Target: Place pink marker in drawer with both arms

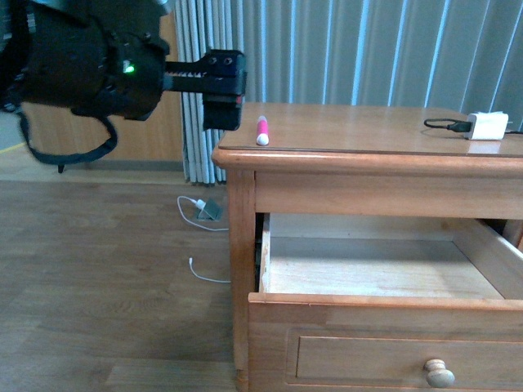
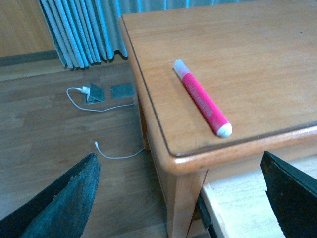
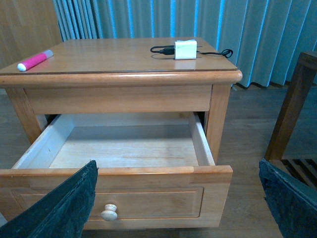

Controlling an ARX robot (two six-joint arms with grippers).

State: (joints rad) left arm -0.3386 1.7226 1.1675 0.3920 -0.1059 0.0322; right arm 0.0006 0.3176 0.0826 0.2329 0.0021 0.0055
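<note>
The pink marker [image 1: 262,131] lies flat on the nightstand top [image 1: 368,131], close to its front left corner, in the upper middle of the front view. The drawer [image 1: 384,300] below is pulled open and bare inside, filling the lower right.

My left gripper [image 2: 178,158] hangs just off that corner, beside the tabletop edge, its fingers spread wide with nothing between them. My right gripper [image 3: 177,166] is spread and empty too, facing the open drawer front and its round knob [image 3: 109,212].

I judge the step in hand to be the pick. I'd bring the left gripper over the marker's middle and turn the wrist so the fingers straddle the barrel across its length. Then I'd descend until the tips nearly meet the wood and close evenly, because the round barrel could roll toward the edge. The white charger [image 1: 488,125] sits well apart at the far right and is no obstacle.
</note>
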